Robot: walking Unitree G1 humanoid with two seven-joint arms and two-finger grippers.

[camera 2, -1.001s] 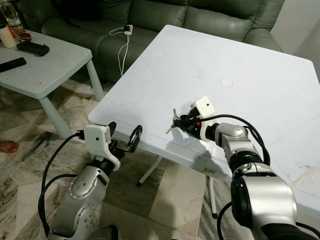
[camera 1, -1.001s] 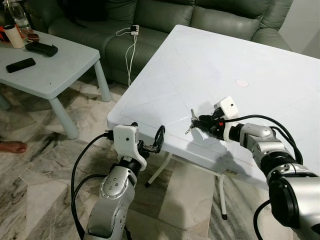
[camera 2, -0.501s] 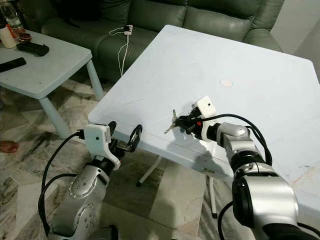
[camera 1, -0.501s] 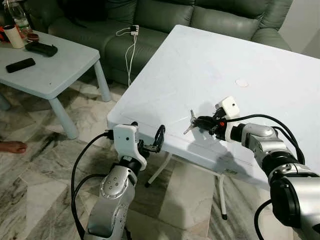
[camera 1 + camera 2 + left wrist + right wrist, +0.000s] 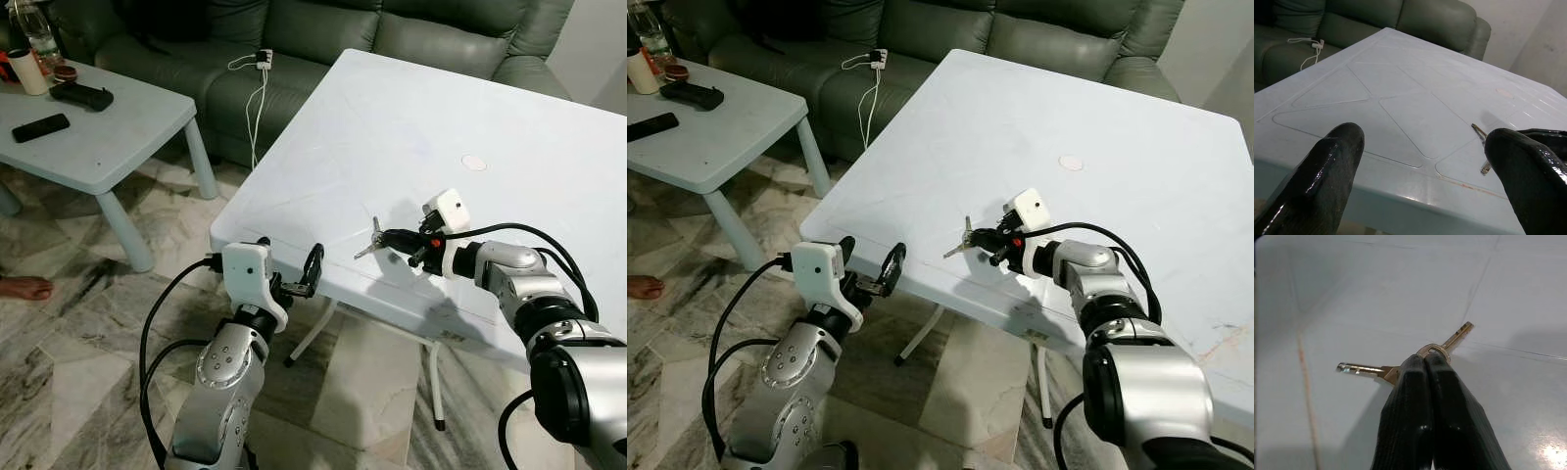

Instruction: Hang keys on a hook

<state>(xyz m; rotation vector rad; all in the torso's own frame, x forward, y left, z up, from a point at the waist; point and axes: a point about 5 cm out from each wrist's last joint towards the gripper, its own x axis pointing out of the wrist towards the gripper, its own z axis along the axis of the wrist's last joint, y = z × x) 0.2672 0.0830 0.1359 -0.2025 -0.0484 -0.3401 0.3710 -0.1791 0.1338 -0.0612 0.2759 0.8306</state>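
A small bunch of brass keys (image 5: 367,243) sticks out from my right gripper (image 5: 388,238), which is shut on the key ring just above the white table (image 5: 411,127) near its front edge. In the right wrist view the two black fingers (image 5: 1415,396) press together on the keys (image 5: 1364,368), with one key pointing to each side. My left gripper (image 5: 312,270) is open at the table's near edge, a little above the tabletop. The left wrist view looks across the table between its spread fingers (image 5: 1327,166) to the keys (image 5: 1482,138).
A low pale table (image 5: 98,137) with remotes and a bottle stands at the left. A green sofa (image 5: 294,39) with a white charger cable (image 5: 257,88) is behind. A person's bare foot (image 5: 22,287) rests on the marble floor. A round disc (image 5: 474,163) lies on the white table.
My right gripper has lifted the keys slightly off the tabletop, and they now stick out more level toward the left. The left arm has stayed still.
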